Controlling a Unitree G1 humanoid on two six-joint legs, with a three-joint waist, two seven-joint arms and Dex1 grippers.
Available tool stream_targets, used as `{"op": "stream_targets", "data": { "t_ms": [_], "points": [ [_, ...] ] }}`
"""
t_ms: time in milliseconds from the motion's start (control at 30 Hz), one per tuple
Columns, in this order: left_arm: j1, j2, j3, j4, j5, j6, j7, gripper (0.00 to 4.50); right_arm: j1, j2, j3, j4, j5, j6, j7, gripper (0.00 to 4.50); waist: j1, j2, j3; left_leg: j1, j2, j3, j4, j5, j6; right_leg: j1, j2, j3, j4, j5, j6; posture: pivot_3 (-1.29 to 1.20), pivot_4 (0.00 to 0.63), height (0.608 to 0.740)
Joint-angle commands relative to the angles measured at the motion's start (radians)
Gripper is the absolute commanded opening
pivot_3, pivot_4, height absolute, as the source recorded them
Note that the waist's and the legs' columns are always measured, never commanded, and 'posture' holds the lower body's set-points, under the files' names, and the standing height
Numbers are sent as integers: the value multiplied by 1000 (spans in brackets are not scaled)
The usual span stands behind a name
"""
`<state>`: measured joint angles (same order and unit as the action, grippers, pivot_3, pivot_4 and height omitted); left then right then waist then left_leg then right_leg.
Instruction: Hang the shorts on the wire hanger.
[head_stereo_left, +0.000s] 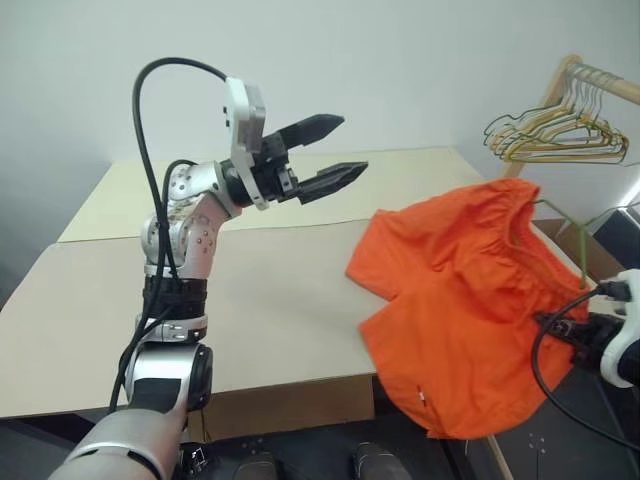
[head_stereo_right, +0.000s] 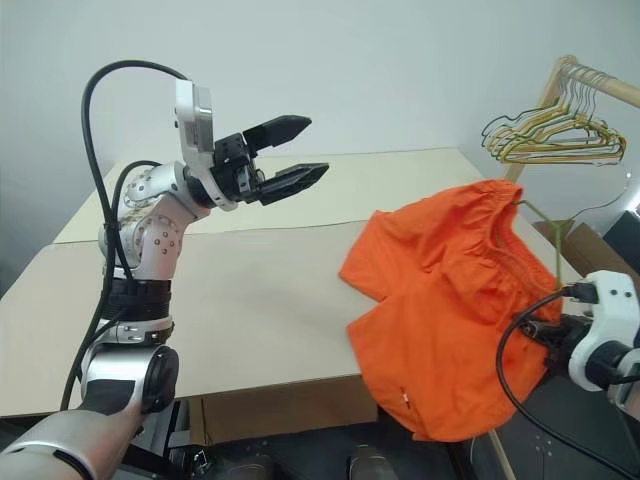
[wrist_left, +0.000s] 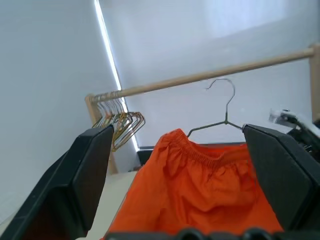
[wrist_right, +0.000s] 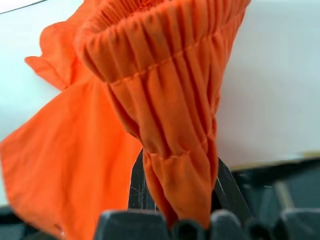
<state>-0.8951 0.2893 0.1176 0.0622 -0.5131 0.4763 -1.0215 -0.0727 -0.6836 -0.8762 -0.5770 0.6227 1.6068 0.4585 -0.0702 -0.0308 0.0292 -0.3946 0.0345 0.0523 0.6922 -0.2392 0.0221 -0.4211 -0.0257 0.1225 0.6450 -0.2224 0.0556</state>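
The orange shorts (head_stereo_left: 455, 290) hang off the table's right edge, one leg still lying on the tabletop. My right gripper (wrist_right: 180, 167) is shut on the gathered waistband at the far right (head_stereo_left: 572, 338). The wire hanger (wrist_left: 226, 121) stands behind the waistband, its hook up and free below the wooden rod, its shoulders running down into the shorts. My left gripper (head_stereo_left: 350, 145) is raised over the table to the left of the shorts, open and pointing at them, with nothing between its fingers.
A beige table (head_stereo_left: 260, 300) spreads below the left arm. At the back right a wooden rack (head_stereo_left: 600, 80) carries a bunch of yellow and green hangers (head_stereo_left: 555, 135). A cardboard box (head_stereo_left: 600, 255) sits beyond the shorts.
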Motion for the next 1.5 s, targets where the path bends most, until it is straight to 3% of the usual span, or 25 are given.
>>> {"op": "stream_targets", "data": {
  "t_ms": [33, 300, 567, 967, 1167, 1367, 1500],
  "points": [
    [12, 0, 13, -70, -52, 40, 57, 4463, -101, -19, -94, 82, 48, 8, -166, 0, -7, 1, -1, 0, 0, 0, 0, 0, 0, 0, 0, 0, 0, 0, 0, -64, 0, 740],
    [34, 22, 13, -119, -101, 70, 99, 4463, -339, -57, -210, 316, 169, 8, -592, 0, -28, 3, -2, 2, -2, 0, -7, 0, 0, 1, 0, 3, -4, 0, -1, -56, 0, 740],
    [35, 35, -4, -123, -117, 61, 97, 4463, -510, -149, -245, 566, 308, 8, -922, 0, -34, 4, -2, 4, -2, 2, -9, 0, 0, 2, -1, 5, -6, -1, -1, -53, 0, 740],
    [48, 46, -14, -144, -147, 69, 105, 4463, -853, -159, -518, 759, 242, 8, -1349, 0, -44, 10, -3, 4, -3, 3, -15, 0, 1, 3, -1, 8, -15, -2, -3, -50, 0, 740],
    [52, 47, -25, -147, -152, 65, 102, 4463, -879, -189, -581, 812, 110, 8, -1388, 0, -49, 11, -2, 3, -3, 3, -15, 0, 1, 3, -2, 9, -17, -3, -5, -52, 0, 740],
    [60, 61, -41, -158, -147, 58, 93, 4463, -800, -175, -486, 764, 44, 8, -1288, 0, -54, 13, -2, 4, -3, 3, -16, 0, 1, 3, -1, 9, -17, -3, -5, -50, 0, 740],
    [63, 69, -43, -160, -153, 59, 94, 4500, -790, -158, -457, 722, -31, 8, -1244, 1100, -55, 14, -3, 5, -3, 4, -16, 0, 1, 4, -1, 11, -17, -3, -5, -40, 0, 740]
  ]
}}
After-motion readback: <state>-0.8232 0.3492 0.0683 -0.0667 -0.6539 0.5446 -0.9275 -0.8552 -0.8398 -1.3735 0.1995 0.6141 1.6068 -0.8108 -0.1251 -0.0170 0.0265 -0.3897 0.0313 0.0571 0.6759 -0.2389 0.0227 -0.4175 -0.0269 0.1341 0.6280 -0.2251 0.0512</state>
